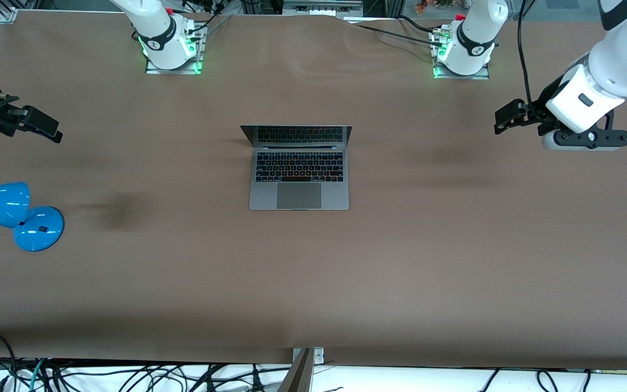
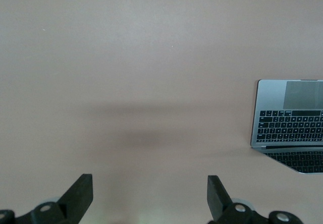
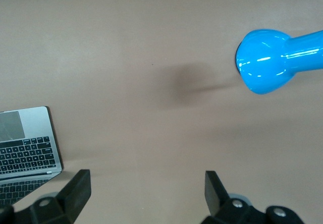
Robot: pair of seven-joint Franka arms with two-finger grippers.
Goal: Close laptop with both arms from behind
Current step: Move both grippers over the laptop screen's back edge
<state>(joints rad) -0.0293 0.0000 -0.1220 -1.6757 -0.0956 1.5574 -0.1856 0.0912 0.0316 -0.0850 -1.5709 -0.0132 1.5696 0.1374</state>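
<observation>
Fingers (image 2: 81,193) of the left gripper (image 1: 504,121) spread wide and empty over bare brown counter (image 1: 400,261) at the left arm's end; right gripper (image 3: 146,196) likewise agape, holding nothing, above the counter near a glossy blue desk lamp (image 1: 14,215). Slim grey metal laptop (image 1: 299,179) mid-counter, lid up. Uneven pushes on the lid could twist it or skid the base forward.

One laptop (image 1: 299,170), one blue lamp (image 1: 17,215), one table (image 1: 455,261), and two arms.
</observation>
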